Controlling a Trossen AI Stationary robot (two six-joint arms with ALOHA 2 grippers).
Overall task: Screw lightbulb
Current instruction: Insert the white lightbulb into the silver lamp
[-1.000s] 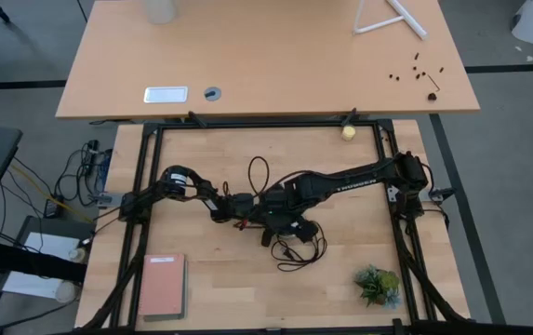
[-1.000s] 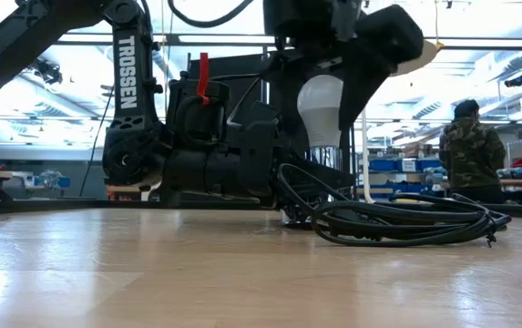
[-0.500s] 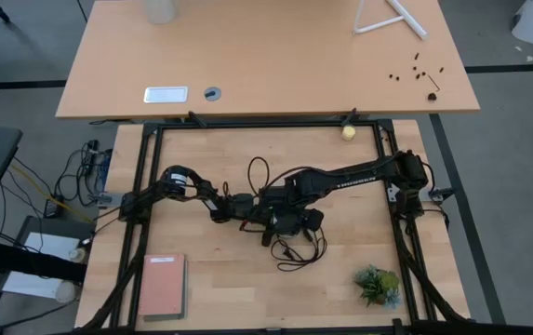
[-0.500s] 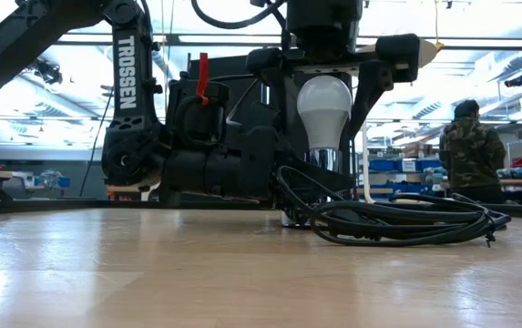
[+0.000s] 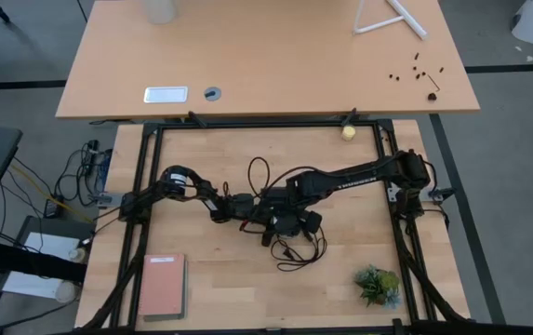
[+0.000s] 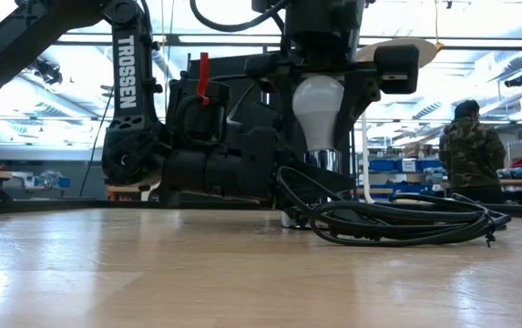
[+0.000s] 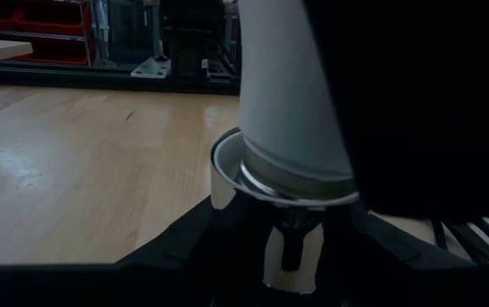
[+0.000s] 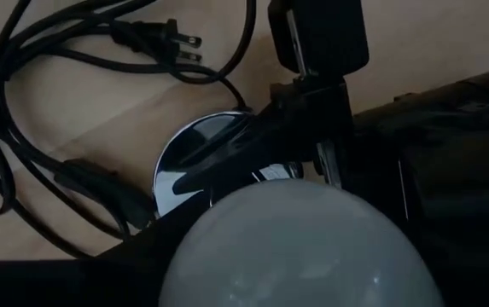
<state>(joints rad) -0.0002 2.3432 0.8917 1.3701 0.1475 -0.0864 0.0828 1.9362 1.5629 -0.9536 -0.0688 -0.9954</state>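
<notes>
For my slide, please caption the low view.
Right pincer closes around the upright lightbulb seated in its socket.

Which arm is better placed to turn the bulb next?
The right, probably. The right gripper comes down from above with its fingers on either side of the lightbulb, which stands upright in the silver socket. The left gripper sits low at the socket's base, seemingly steadying it.
</notes>
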